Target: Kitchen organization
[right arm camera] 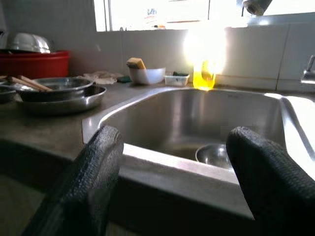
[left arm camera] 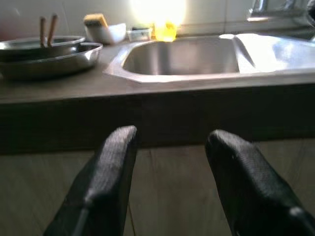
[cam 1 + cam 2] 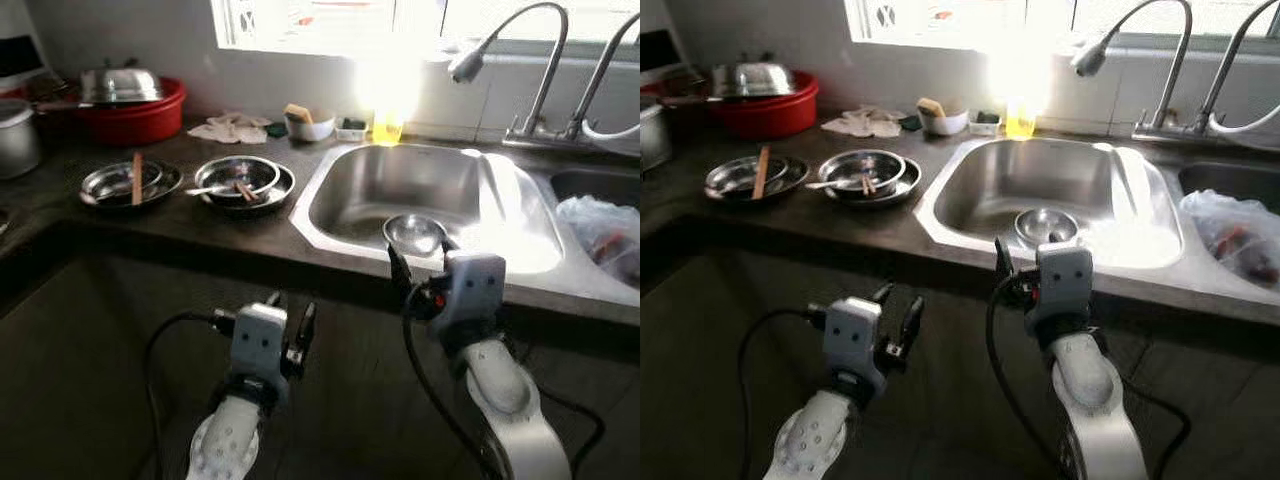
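Two end effectors move in front of the dark tabletop (image 3: 200, 235), both with fingers spread and holding nothing. The right end effector (image 1: 172, 172) sits higher, just at the sink (image 3: 340, 215) edge, likely so it can reach the small steel bowl (image 3: 415, 233) lying inside. The left end effector (image 2: 170, 172) hangs lower. Two more steel dishes (image 3: 240, 182) with sticks in them rest to the left of the sink, perhaps waiting their turn.
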You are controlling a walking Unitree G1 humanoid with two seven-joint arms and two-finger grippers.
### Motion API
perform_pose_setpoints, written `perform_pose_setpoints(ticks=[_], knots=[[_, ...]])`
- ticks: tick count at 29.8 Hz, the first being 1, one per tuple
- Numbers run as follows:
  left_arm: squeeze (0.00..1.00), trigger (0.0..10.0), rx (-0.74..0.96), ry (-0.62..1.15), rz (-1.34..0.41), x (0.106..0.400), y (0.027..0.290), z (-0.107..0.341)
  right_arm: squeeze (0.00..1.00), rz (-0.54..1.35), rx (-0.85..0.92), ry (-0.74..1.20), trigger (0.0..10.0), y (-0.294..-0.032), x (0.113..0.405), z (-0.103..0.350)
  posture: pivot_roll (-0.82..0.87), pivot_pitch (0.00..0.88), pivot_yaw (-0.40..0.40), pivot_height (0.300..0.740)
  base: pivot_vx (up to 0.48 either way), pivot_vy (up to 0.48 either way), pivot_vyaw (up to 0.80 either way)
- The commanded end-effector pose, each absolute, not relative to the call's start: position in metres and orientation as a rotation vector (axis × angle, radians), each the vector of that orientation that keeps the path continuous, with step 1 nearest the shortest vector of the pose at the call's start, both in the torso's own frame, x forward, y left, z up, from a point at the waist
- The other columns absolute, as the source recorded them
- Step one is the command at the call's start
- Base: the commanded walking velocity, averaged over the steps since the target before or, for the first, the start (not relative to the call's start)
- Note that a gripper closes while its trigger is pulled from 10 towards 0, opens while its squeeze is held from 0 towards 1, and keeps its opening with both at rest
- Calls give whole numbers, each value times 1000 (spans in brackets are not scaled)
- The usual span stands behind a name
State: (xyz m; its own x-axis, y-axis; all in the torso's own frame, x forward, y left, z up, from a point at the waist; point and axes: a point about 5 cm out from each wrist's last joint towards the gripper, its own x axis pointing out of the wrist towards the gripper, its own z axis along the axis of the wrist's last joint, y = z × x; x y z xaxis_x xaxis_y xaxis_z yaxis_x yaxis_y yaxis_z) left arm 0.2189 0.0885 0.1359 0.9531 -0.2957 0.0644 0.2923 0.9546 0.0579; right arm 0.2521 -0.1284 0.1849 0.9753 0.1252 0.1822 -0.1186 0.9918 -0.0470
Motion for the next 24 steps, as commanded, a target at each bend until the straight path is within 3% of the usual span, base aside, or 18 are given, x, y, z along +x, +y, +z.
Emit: perform_pose_setpoints(ticks=[1, 24], knots=[[0, 10000, 62, -84, -306, 219, 87, 139, 0, 120, -29, -193, 10000, -127, 252, 188, 82, 51, -17, 740, -326, 0, 0], [0, 10000, 57, -79, -308, 217, 88, 138, 0, 141, -38, -184, 10000, -124, 250, 187, 89, 68, -13, 740, -324, 0, 0]])
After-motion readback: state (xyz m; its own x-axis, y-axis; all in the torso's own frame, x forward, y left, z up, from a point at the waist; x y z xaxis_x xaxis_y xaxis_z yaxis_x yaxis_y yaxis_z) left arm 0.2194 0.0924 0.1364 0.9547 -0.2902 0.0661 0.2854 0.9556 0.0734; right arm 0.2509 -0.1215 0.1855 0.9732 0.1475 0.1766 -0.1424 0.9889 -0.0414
